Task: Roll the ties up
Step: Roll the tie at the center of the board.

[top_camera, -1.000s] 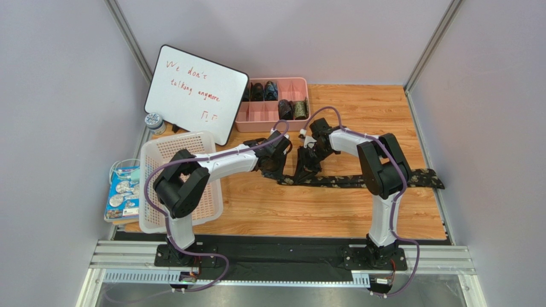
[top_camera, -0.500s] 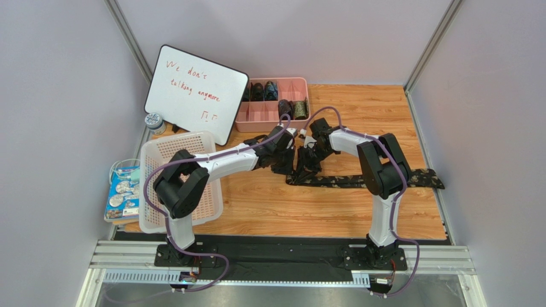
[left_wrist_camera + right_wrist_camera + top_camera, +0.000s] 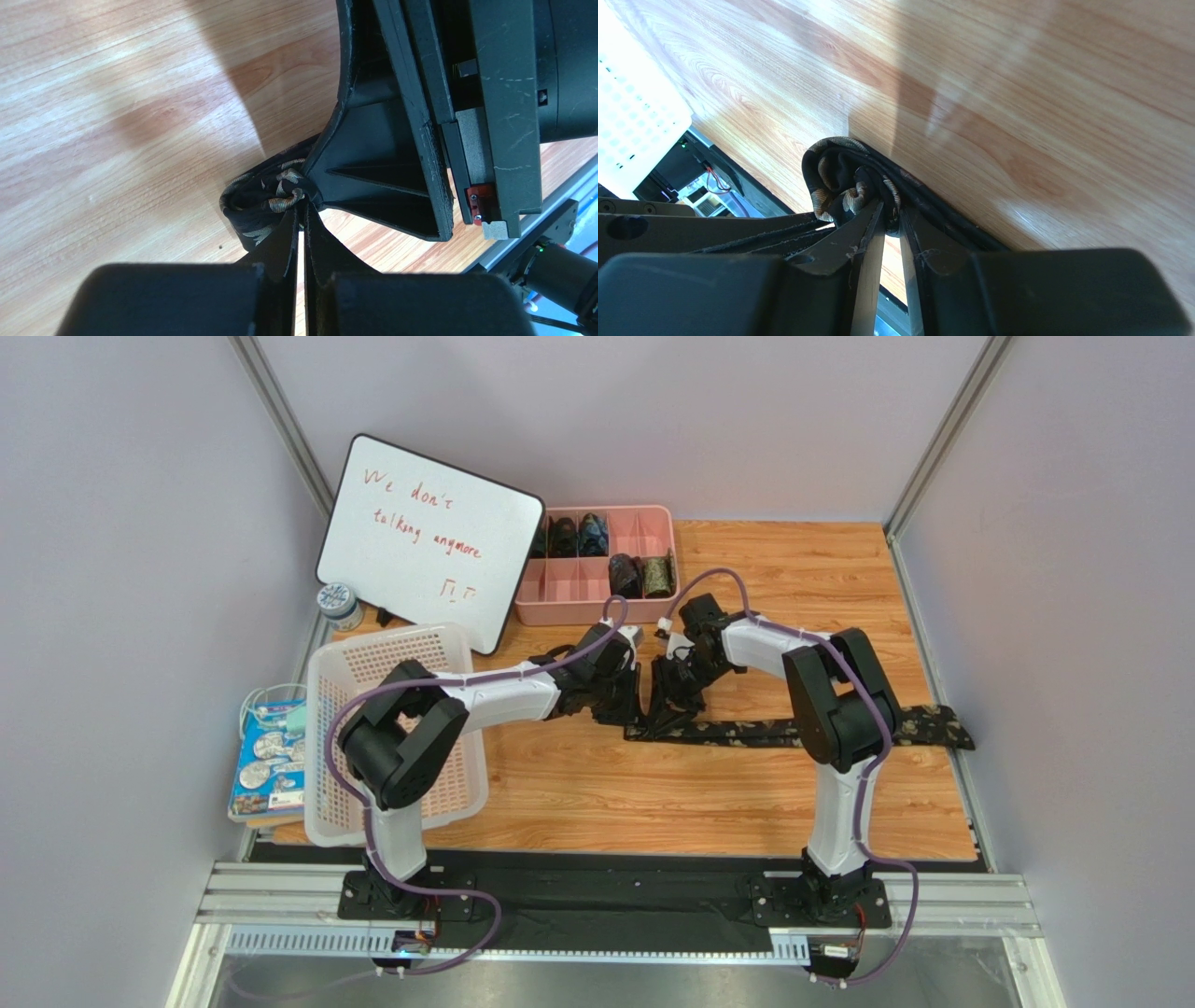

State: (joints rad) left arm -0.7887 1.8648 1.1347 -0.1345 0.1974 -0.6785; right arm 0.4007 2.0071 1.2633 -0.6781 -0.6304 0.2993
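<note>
Left gripper [image 3: 302, 210] is clamping and right gripper [image 3: 890, 206] narrowly pinching the tie [image 3: 254, 213] at its rolled end; limp, likely slippery fabric is needing tight holds there

- pretty sure it's a robot lab test cell
- plain grey walls [image 3: 126, 546] boxing in a wood counter [image 3: 631, 798]
- robot arms [image 3: 828, 700] bolted onto aluminium rails [image 3: 968, 903], whiteboard [image 3: 428, 539] propped behind

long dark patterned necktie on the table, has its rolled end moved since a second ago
Yes: the necktie's rolled end has shifted right, farther from the white plastic basket.
</note>
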